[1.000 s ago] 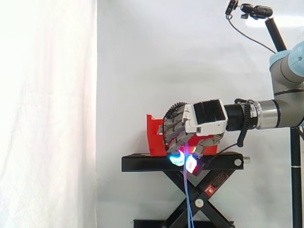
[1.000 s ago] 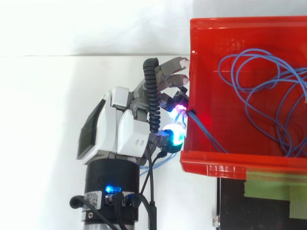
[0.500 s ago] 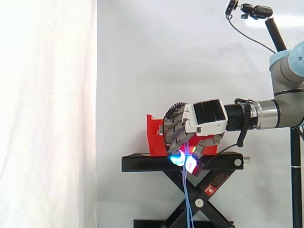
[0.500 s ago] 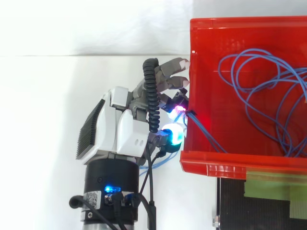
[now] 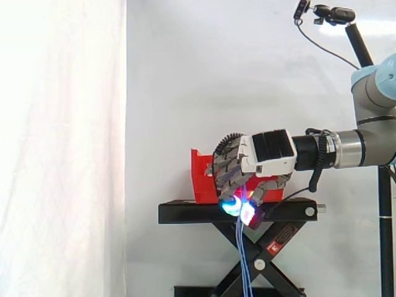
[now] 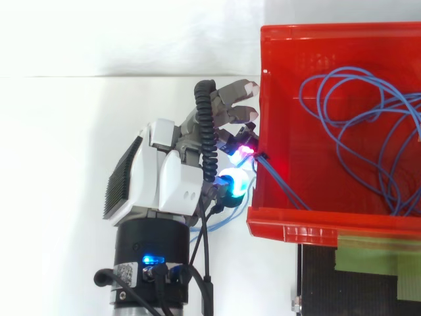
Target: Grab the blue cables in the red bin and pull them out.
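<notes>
The red bin (image 6: 283,214) stands on the black stand (image 5: 185,212) and holds a tangle of thin blue cables (image 6: 355,125). Some strands run over the bin's left wall (image 6: 268,168) and out to my hand (image 6: 168,181), which sits just left of that wall. My fingers are curled and pinch those strands, the pads (image 6: 235,185) glowing cyan and magenta. In the side view the hand (image 5: 266,154) hovers in front of the bin (image 5: 202,176), and blue cables (image 5: 243,260) hang down from it past the stand's scissor legs.
A white curtain backs the scene. The scissor legs (image 5: 272,247) spread under the stand's top. Green tape (image 6: 371,253) covers part of the stand beside the bin's near rim. A camera on a pole (image 5: 334,13) stands at the upper right.
The hand has stayed in place beside the bin wall. A loop of blue cable now shows more below the hand in the top view; the hanging strands have lengthened a little.
</notes>
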`<action>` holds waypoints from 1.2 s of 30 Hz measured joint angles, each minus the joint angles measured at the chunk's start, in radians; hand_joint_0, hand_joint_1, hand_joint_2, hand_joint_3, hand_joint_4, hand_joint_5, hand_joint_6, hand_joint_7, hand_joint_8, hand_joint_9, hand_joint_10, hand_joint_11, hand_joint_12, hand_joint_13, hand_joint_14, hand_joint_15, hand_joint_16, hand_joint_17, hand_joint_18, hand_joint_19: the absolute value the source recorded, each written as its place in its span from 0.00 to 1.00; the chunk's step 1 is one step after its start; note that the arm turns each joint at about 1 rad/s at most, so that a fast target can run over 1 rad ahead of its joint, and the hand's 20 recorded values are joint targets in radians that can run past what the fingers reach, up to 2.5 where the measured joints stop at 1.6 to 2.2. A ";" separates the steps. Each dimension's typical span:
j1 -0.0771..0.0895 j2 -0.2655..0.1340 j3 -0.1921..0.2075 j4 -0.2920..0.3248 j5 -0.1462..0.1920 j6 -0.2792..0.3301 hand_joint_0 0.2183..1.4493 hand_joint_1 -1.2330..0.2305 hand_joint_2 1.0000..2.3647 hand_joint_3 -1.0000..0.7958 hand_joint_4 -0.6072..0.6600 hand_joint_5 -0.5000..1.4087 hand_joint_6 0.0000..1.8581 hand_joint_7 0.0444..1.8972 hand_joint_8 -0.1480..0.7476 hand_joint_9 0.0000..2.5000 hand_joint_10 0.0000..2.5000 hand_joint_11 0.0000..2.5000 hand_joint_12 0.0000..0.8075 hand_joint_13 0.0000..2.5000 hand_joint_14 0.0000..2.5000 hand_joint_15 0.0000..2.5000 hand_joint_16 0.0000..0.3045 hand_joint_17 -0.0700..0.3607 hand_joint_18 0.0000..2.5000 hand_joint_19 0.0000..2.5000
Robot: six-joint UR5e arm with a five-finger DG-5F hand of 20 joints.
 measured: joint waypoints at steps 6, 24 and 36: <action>0.000 0.000 0.000 0.000 0.000 0.000 0.54 0.26 0.00 0.00 0.48 0.76 0.25 0.42 0.45 0.38 0.01 0.19 0.41 0.29 0.01 0.16 0.13 0.37 0.21 0.18; 0.000 0.000 0.000 0.000 -0.003 0.000 0.56 0.29 0.00 0.00 0.50 0.73 0.40 0.37 0.45 0.38 0.01 0.21 0.42 0.29 0.01 0.16 0.13 0.37 0.22 0.18; 0.000 0.000 0.000 -0.004 -0.003 0.000 0.56 0.30 0.00 0.00 0.50 0.72 0.42 0.37 0.45 0.39 0.01 0.21 0.41 0.29 0.01 0.16 0.13 0.37 0.22 0.18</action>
